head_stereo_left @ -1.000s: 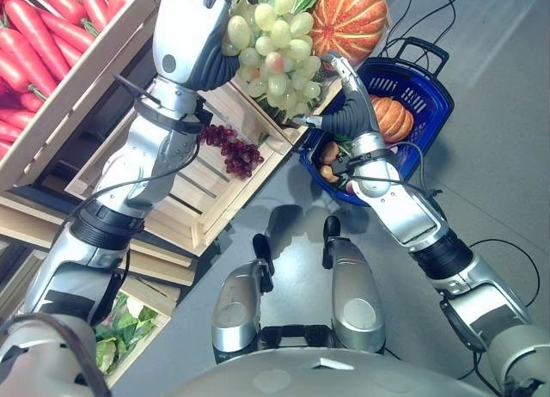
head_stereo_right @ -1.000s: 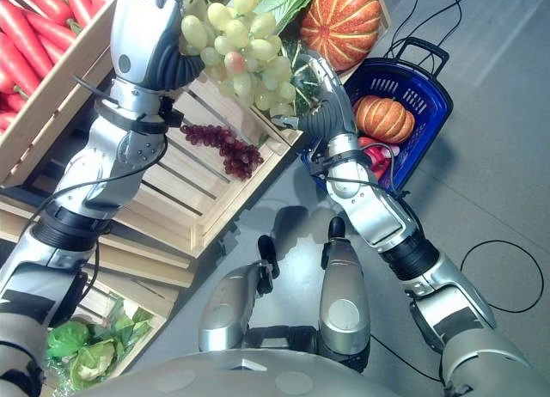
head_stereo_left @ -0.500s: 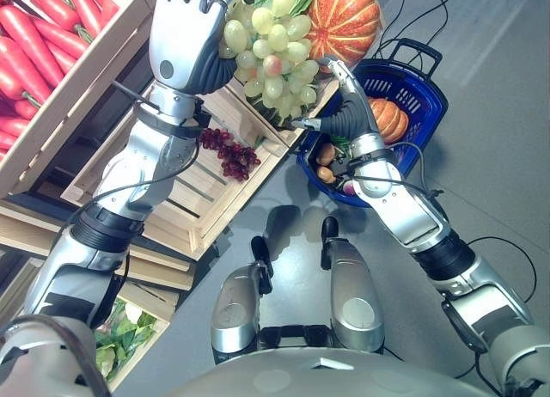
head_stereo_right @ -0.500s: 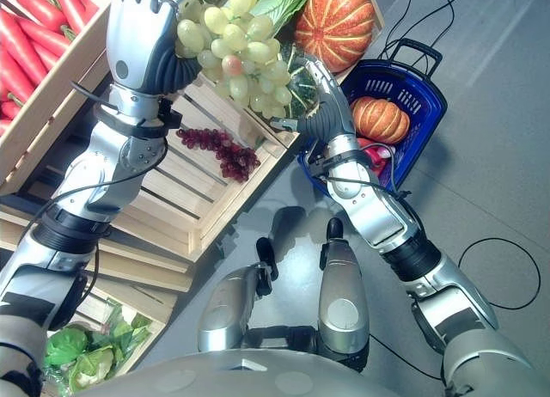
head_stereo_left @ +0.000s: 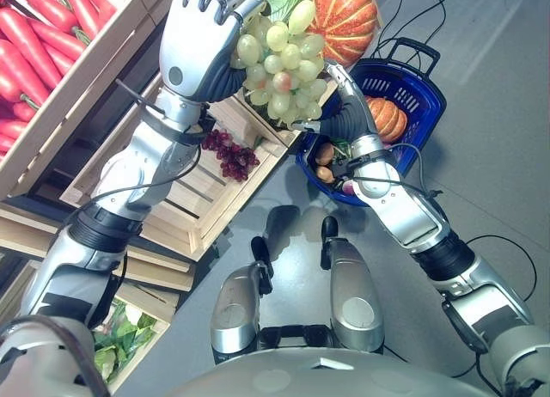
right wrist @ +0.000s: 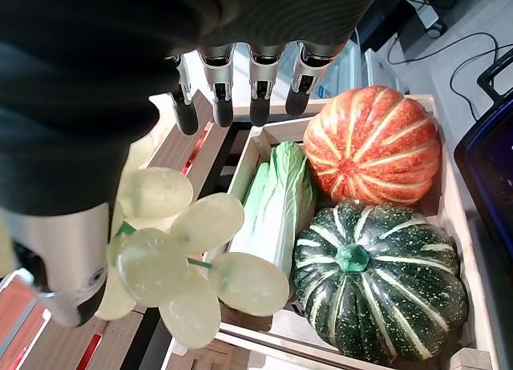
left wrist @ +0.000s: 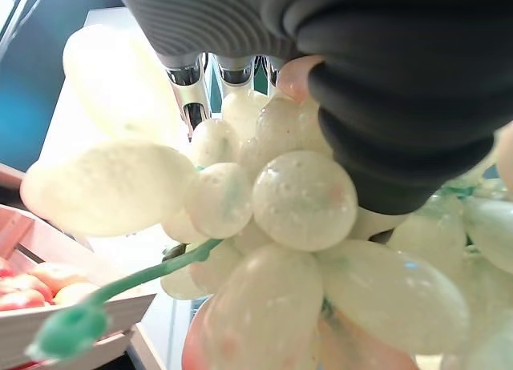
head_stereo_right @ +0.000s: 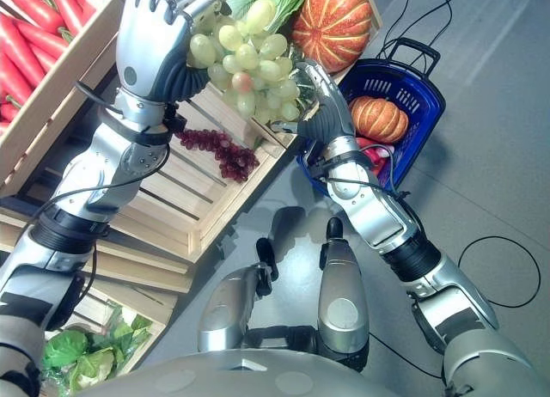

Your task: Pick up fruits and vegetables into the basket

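My left hand [head_stereo_left: 202, 36] is raised over the wooden crates, shut on a bunch of green grapes [head_stereo_left: 279, 66] that hangs from it; the same bunch [left wrist: 304, 202] sits right against its fingers in the left wrist view. My right hand [head_stereo_left: 348, 105] is open with straight fingers [right wrist: 252, 86], held just under and to the right of the bunch, at or very near its lowest grapes. Behind the right hand, on the floor, stands the blue basket [head_stereo_left: 434, 88]. It holds a small orange pumpkin [head_stereo_left: 391, 118] and some other produce.
Purple grapes [head_stereo_left: 230, 149] lie in the slatted crate [head_stereo_left: 185, 195] below my left arm. A large orange pumpkin [right wrist: 373, 154], a green pumpkin [right wrist: 377, 282] and a cabbage [right wrist: 272, 202] fill the far crate. Red chili peppers fill the left crate. Leafy greens [head_stereo_left: 120, 337] lie lower left.
My left hand has carried the green grapes a little to the right, closer to my right hand. The right hand has barely moved.
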### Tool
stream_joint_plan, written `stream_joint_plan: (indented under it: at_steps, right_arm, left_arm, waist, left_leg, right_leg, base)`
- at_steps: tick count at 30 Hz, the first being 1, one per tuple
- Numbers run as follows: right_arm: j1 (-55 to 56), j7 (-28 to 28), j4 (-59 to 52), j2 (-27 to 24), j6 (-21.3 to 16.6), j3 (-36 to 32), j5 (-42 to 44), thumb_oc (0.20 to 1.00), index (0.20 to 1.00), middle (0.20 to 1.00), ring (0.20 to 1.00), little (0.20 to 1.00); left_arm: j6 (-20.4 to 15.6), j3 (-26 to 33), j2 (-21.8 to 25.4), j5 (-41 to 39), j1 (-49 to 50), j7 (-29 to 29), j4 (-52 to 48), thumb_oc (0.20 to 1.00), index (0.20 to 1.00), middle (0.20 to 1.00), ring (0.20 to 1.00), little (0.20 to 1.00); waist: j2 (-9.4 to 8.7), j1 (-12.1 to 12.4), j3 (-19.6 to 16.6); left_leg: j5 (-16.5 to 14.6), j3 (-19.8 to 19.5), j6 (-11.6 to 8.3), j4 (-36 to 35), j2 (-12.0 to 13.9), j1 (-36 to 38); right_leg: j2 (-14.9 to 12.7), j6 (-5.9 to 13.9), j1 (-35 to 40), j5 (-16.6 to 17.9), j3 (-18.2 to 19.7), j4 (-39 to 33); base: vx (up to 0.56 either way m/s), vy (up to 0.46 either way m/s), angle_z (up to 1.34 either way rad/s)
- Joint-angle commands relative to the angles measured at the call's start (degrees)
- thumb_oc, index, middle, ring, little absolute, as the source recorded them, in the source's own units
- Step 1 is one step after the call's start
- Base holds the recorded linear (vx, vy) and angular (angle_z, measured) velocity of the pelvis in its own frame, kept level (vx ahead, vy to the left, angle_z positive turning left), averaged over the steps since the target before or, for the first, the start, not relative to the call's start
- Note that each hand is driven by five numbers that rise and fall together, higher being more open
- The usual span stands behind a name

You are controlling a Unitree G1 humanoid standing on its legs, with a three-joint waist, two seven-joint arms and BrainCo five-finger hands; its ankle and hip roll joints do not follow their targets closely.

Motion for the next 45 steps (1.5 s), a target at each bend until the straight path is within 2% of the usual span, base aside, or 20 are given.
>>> stream_joint_plan:
  at_steps: [1, 6, 10, 12, 17, 26, 33, 34, 35, 36, 38, 45]
  right_arm:
    - [2.0, -0.1, -2.4, 2.8, -2.9, 1.0, -0.4, 1.000, 1.000, 1.000, 1.000, 1.000]
    - [2.1, 0.8, -2.1, 3.8, -2.4, 1.2, -2.9, 1.000, 1.000, 1.000, 1.000, 1.000]
    - [2.0, 1.1, -1.5, 4.1, -2.5, 1.5, -3.2, 1.000, 1.000, 1.000, 1.000, 1.000]
    - [2.0, 1.1, -1.4, 4.2, -2.6, 1.6, -3.4, 1.000, 1.000, 1.000, 1.000, 1.000]
    - [1.0, 2.3, 0.1, 5.1, -2.3, 2.3, -4.3, 1.000, 1.000, 1.000, 1.000, 1.000]
    - [-1.4, 1.9, 4.2, 7.2, -0.3, 4.6, -5.3, 1.000, 1.000, 1.000, 1.000, 1.000]
    - [-1.9, 1.2, 7.1, 8.1, 0.9, 5.5, -5.1, 1.000, 1.000, 1.000, 1.000, 1.000]
    - [-1.9, 1.0, 7.8, 8.2, 1.2, 5.7, -4.9, 1.000, 1.000, 1.000, 1.000, 1.000]
    - [-1.5, 0.2, 8.7, 8.1, 1.4, 5.7, -3.1, 1.000, 1.000, 1.000, 1.000, 1.000]
    - [-1.4, 0.1, 8.6, 8.0, 1.5, 5.6, -2.6, 1.000, 1.000, 1.000, 1.000, 1.000]
    - [1.1, 1.2, 6.9, 5.9, -0.6, 3.4, 0.5, 1.000, 1.000, 1.000, 1.000, 1.000]
    - [10.0, 6.6, -2.3, -0.5, -5.3, -2.6, 7.5, 1.000, 1.000, 1.000, 1.000, 1.000]
  left_arm:
    - [-2.5, -2.0, -1.0, -5.7, 0.6, -0.6, -0.3, 0.200, 0.200, 0.200, 0.200, 0.200]
    - [-6.1, -1.6, -3.8, -14.6, 1.4, -7.6, -1.3, 0.200, 0.200, 0.200, 0.200, 0.200]
    - [-7.4, -1.5, -5.4, -19.6, 1.7, -11.7, -2.1, 0.200, 0.200, 0.200, 0.200, 0.200]
    - [-7.5, -1.5, -5.6, -20.0, 1.7, -12.2, -2.2, 0.200, 0.200, 0.200, 0.200, 0.200]
    - [-8.7, -2.0, -7.3, -24.1, 1.4, -17.4, -2.7, 0.200, 0.200, 0.200, 0.200, 0.200]
    - [-9.5, -4.1, -7.7, -24.2, -0.3, -19.7, -1.6, 0.200, 0.200, 0.200, 0.200, 0.200]
    - [-7.7, -4.0, -6.8, -19.2, -0.9, -16.0, -0.3, 0.200, 0.200, 0.200, 0.200, 0.200]
    - [-7.3, -3.9, -6.5, -17.5, -1.0, -14.3, 0.1, 0.200, 0.200, 0.200, 0.200, 0.200]
    - [-6.4, -3.4, -5.4, -11.2, -1.5, -9.7, 1.0, 0.200, 0.200, 0.200, 0.200, 0.200]
    - [-6.3, -3.4, -5.1, -9.2, -1.6, -8.3, 1.2, 0.200, 0.200, 0.200, 0.200, 0.200]
    - [-6.3, -2.6, -1.8, -1.0, -1.7, -2.4, 1.4, 0.200, 0.200, 0.200, 0.200, 0.200]
    - [-2.5, -0.9, 5.1, 9.1, 2.2, 5.3, 0.2, 0.200, 0.200, 0.200, 0.200, 0.200]
  waist:
    - [-1.86, -0.4, -8.0]
    - [-1.78, -0.3, -8.3]
    - [-1.78, -0.2, -8.2]
    - [-1.78, -0.2, -8.2]
    - [-1.84, 0.1, -8.3]
    - [-1.67, 0.7, -8.6]
    - [-1.69, 1.0, -9.2]
    - [-1.68, 1.0, -9.4]
    - [-1.76, 1.0, -9.7]
    - [-1.80, 0.9, -9.7]
    - [-2.05, 0.4, -10.0]
    - [-1.92, -2.0, -10.7]
  left_leg:
    - [-4.4, 1.2, 2.62, 3.8, -0.8, -3.1]
    - [-4.4, 1.0, 2.78, 3.7, -0.9, -3.0]
    - [-4.4, 0.9, 2.86, 3.5, -1.0, -2.9]
    - [-4.3, 0.9, 2.86, 3.5, -1.0, -2.9]
    - [-4.3, 0.7, 2.93, 3.6, -1.0, -2.9]
    - [-4.2, 0.3, 2.88, 3.7, -1.0, -2.7]
    - [-4.1, 0.1, 2.80, 3.4, -1.0, -2.3]
    - [-4.1, 0.2, 2.77, 3.2, -0.9, -2.1]
    - [-4.2, 0.2, 2.83, 2.9, -0.8, -1.7]
    - [-4.2, 0.3, 2.84, 2.8, -0.8, -1.6]
    - [-4.4, 0.6, 2.78, 2.7, -0.6, -1.3]
    - [-4.5, 2.1, 2.82, 1.8, -0.4, -0.2]
  right_leg:
    - [-3.4, 6.41, 3.0, -2.0, 1.3, -2.7]
    - [-3.3, 6.47, 3.1, -2.0, 1.3, -2.8]
    - [-3.3, 6.44, 3.1, -2.0, 1.3, -2.9]
    - [-3.3, 6.44, 3.2, -2.0, 1.3, -2.9]
    - [-3.2, 6.36, 3.4, -1.9, 1.1, -3.0]
    - [-3.3, 6.01, 4.0, -1.9, 0.7, -3.2]
    - [-3.2, 5.89, 4.6, -1.8, 0.7, -3.7]
    - [-3.3, 5.87, 4.8, -1.9, 0.7, -3.9]
    - [-3.2, 5.83, 5.2, -2.0, 0.6, -4.1]
    - [-3.2, 5.83, 5.3, -2.0, 0.6, -4.1]
    - [-3.3, 6.00, 5.4, -2.0, 0.6, -4.2]
    - [-3.1, 6.78, 5.2, -1.7, 1.8, -4.5]
  base:
    - [0.00, 0.000, 0.00]
    - [0.00, 0.000, 0.00]
    - [0.00, 0.000, 0.00]
    - [0.00, 0.000, 0.00]
    - [0.00, 0.000, 0.00]
    - [0.00, 0.000, 0.00]
    - [0.00, -0.002, 0.00]
    - [0.04, -0.004, 0.00]
    - [0.04, -0.005, 0.00]
    - [0.05, -0.006, 0.00]
    - [0.04, 0.002, -0.01]
    - [0.03, 0.045, -0.08]
